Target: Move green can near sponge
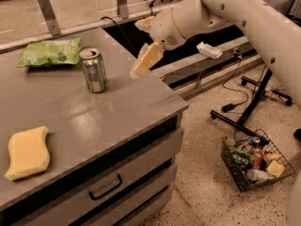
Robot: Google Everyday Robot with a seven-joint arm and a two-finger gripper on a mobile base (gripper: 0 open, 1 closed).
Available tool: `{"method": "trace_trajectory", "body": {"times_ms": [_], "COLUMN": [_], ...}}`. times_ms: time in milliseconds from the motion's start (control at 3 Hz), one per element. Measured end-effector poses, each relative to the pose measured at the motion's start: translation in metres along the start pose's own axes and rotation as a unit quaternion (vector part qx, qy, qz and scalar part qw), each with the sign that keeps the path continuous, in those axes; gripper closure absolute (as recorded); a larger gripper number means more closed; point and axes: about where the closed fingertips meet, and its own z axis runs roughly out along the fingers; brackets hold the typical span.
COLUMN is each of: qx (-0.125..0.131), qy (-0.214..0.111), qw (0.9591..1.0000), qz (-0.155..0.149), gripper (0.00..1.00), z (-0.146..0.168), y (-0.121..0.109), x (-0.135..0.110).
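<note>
— While the white arm (244,18) reaches in from the upper right, where does the end effector (139,48) sit?

— Above the right-hand edge of the grey tabletop (94,121), near its far corner, hanging in the air and touching nothing. Its two yellow-padded fingers (148,59) stand apart, one high and one low, with nothing between them, so it is spread and empty.

— What is closest to it?

— That would be the green can (94,70). It stands upright on the tabletop, a little to the left of the lower finger and clear of it, with its silver top and pull tab showing.

— And behind the can?

— Just beyond it, toward the far left, a flat green snack bag (49,52) lies on the surface. Bag and can are close, though I cannot tell whether they touch.

— Where is the sponge (27,153)?

— Well apart from the can, at the near left of the tabletop, lying flat with its wavy sides toward the front edge. Bare grey surface lies between the two.

— Anything below or beside?

— Drawers with a dark handle (106,188) front the cabinet under the tabletop. Off to the right, on the speckled floor, a wire basket (244,185) holds assorted packets and cans.
</note>
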Motion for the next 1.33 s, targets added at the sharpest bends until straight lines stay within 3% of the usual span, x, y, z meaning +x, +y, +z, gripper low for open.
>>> {"method": "trace_trajectory", "body": {"times_ms": [1000, 1333], "qx": [-0.078, -0.096], "qy": [-0.054, -0.061], "qw": [0.995, 0.9931], "qz": [-0.032, -0.028], "gripper": [0.0, 0.18], "z": [0.1, 0.119], "y": [0.017, 0.023], "x": [-0.04, -0.046]}}
